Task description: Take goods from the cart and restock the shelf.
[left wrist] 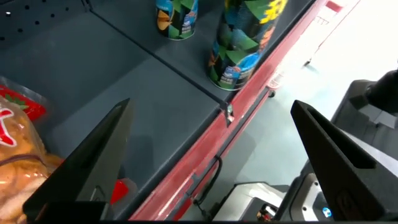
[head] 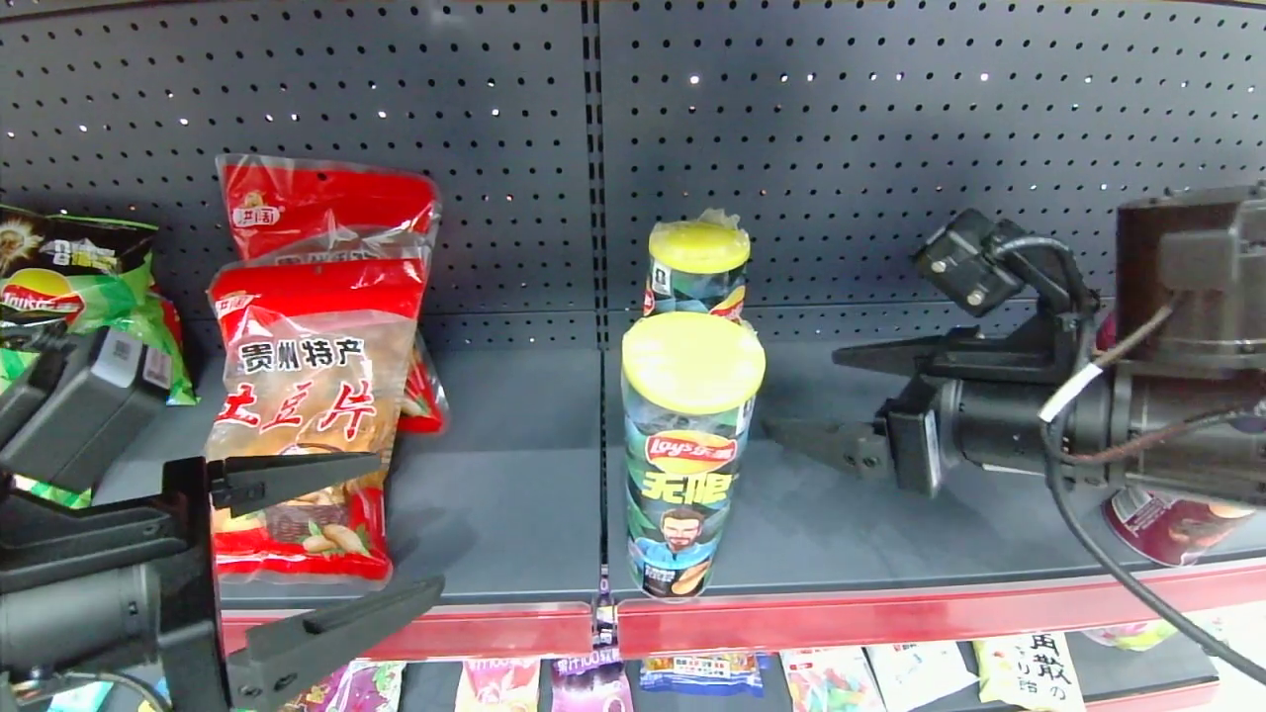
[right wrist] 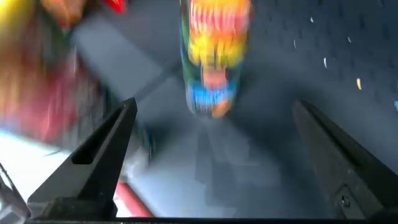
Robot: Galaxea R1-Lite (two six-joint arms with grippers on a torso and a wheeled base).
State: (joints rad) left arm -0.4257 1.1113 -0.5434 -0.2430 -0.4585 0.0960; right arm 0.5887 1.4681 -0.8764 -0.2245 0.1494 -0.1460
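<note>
Two chip cans with yellow lids stand mid-shelf: the front can (head: 690, 455) by the red shelf edge (head: 791, 618), the rear can (head: 697, 269) behind it. My right gripper (head: 801, 392) is open just right of the front can, over the shelf board, holding nothing. In the right wrist view a can (right wrist: 214, 56) stands beyond the open right gripper (right wrist: 214, 104). My left gripper (head: 410, 521) is open and holds nothing, at the shelf's front edge before a red snack bag (head: 312, 396). The left wrist view has the left gripper (left wrist: 211, 106), both cans (left wrist: 239, 43) and the bag (left wrist: 18, 155).
A second red bag (head: 326, 208) leans on the pegboard, and a green chip bag (head: 79, 287) sits far left. A maroon can (head: 1167, 524) lies under the right arm. Bare shelf board (head: 514, 475) lies between bags and cans. Packets (head: 702, 672) fill the lower shelf.
</note>
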